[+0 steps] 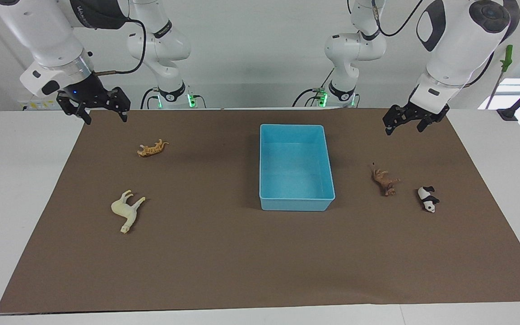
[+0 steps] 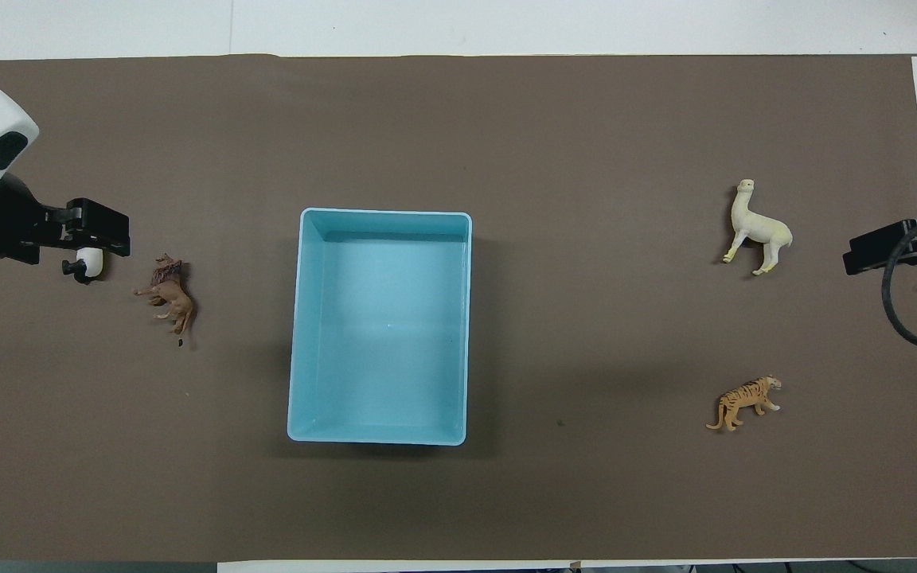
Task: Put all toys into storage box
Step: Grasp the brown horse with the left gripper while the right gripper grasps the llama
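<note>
Box: light blue rectangular plastic storage box (image 1: 296, 199), mid-mat, no toys inside.
Toys: 4 plastic figurines lie outside the box.
Left gripper (image 1: 408, 126): raised, spread wide, nothing held.
Right gripper (image 1: 104, 116): raised, spread wide, nothing held.

Nothing here can really be read. There is a strip of pale lettering on the dark band of the right arm (image 1: 90, 11), but it is too small and slanted to make out. The light blue storage box (image 1: 296, 198), the toy animals and the brown mat (image 1: 242, 262) carry no visible writing.
</note>
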You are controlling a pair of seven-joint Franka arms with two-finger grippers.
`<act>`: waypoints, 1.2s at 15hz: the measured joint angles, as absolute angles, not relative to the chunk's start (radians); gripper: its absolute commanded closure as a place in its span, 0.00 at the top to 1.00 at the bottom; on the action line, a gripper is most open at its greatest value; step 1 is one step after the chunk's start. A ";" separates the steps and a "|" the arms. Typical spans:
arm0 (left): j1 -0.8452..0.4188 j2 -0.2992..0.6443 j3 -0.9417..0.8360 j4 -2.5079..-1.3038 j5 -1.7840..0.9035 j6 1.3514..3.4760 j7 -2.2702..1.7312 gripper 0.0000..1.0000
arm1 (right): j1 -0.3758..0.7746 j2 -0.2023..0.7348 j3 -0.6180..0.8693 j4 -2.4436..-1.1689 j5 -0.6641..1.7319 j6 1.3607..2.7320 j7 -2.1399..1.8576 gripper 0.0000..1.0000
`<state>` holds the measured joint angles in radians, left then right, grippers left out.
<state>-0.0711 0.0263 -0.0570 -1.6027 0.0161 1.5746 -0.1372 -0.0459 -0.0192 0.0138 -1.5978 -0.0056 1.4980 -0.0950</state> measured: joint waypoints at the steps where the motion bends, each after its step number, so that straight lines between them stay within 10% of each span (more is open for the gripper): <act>1: -0.071 0.026 -0.057 -1.603 0.016 1.576 -0.137 1.00 | -0.046 -0.019 0.014 -1.598 -0.006 1.498 -0.095 1.00; 9: -0.045 -0.020 -0.048 -1.753 0.016 1.766 -0.137 1.00 | -0.046 -0.019 0.014 -1.604 -0.006 1.522 -0.129 1.00; 18: 0.002 0.008 -0.045 -2.084 0.016 2.214 -0.162 1.00 | -0.073 0.152 0.011 -1.756 0.079 1.978 -0.675 1.00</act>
<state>0.0016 0.0085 -0.0452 -2.0844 0.0162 2.2137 -0.1619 -0.0732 0.1520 0.0115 -1.7564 0.0791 1.9783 -0.6747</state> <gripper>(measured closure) 0.000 0.000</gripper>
